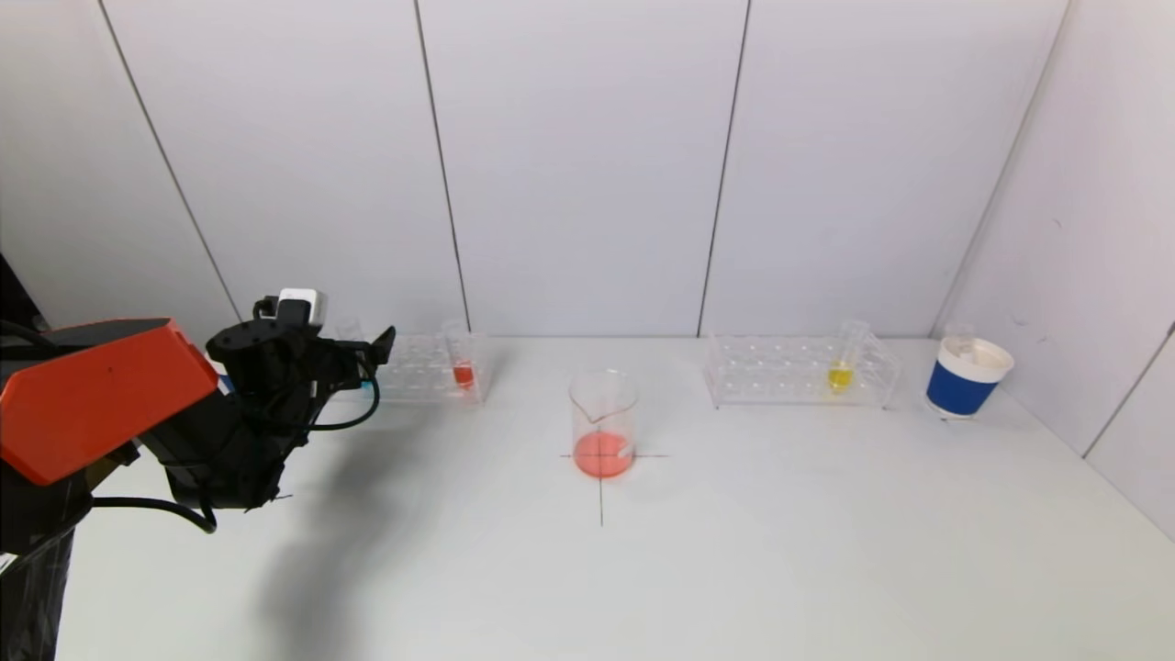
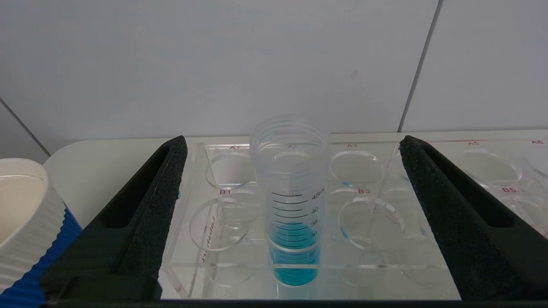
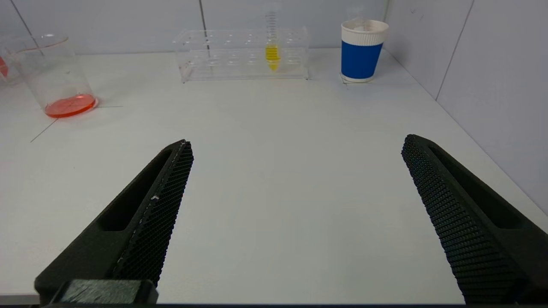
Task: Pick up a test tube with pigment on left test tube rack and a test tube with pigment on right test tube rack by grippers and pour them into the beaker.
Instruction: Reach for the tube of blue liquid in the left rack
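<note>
A clear test tube with blue pigment [image 2: 294, 252] stands upright in the left test tube rack [image 2: 364, 278]. My left gripper [image 2: 293, 141] is open, one finger on each side of that tube and apart from it. In the head view this gripper [image 1: 374, 352] is at the left end of the left rack [image 1: 418, 372], which also holds a red-pigment tube [image 1: 464, 371]. The beaker [image 1: 603, 420] at the table's middle holds a little red liquid. The right rack [image 1: 799, 372] holds a yellow-pigment tube [image 1: 840, 372]. My right gripper [image 3: 297, 141] hangs open over bare table, well short of that rack [image 3: 242, 55].
A blue and white paper cup [image 1: 966, 378] stands to the right of the right rack, near the side wall. A second such cup [image 2: 21, 218] is beside the left rack. Black cross lines [image 1: 601, 496] mark the table under the beaker.
</note>
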`<state>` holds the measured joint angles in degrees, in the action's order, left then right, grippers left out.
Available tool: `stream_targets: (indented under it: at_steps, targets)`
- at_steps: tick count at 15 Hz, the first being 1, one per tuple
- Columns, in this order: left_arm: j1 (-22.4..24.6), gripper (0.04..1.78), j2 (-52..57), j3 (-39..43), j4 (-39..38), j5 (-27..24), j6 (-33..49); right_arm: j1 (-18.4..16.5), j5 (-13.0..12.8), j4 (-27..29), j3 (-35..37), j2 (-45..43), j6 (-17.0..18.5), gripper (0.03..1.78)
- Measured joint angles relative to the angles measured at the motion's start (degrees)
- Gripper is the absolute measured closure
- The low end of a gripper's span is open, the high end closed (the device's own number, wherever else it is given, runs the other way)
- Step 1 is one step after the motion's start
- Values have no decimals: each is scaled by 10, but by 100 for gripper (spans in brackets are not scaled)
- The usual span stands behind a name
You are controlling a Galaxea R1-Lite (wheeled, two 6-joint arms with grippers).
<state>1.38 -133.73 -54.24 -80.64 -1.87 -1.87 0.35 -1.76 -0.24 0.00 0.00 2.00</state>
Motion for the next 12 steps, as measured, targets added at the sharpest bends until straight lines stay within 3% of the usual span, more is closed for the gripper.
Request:
stream_targets:
  at_steps: [12]
  targets:
    - [1,9,-1,1,2,0,0,0,0,0,0,0,0,4]
